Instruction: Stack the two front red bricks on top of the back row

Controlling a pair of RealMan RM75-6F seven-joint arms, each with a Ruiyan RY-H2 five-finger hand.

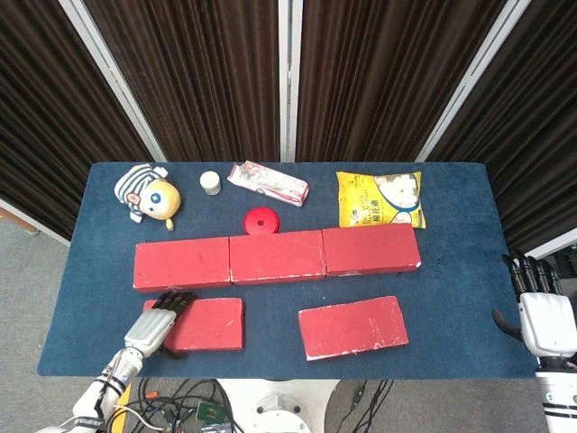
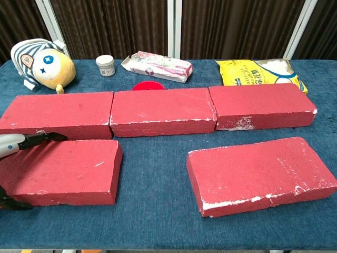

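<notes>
Head view: the left hand [image 1: 158, 323] is laid over the left end of the left front brick [image 1: 206, 324], fingers above and thumb at the near edge, apparently set for a grasp; whether it grips cannot be told. That brick lies flat just in front of the back row [image 1: 276, 256], with the right front brick [image 1: 353, 327] further right, so neither is stacked. The right hand [image 1: 542, 317] is held well right of the row, fingers apart and empty.
</notes>
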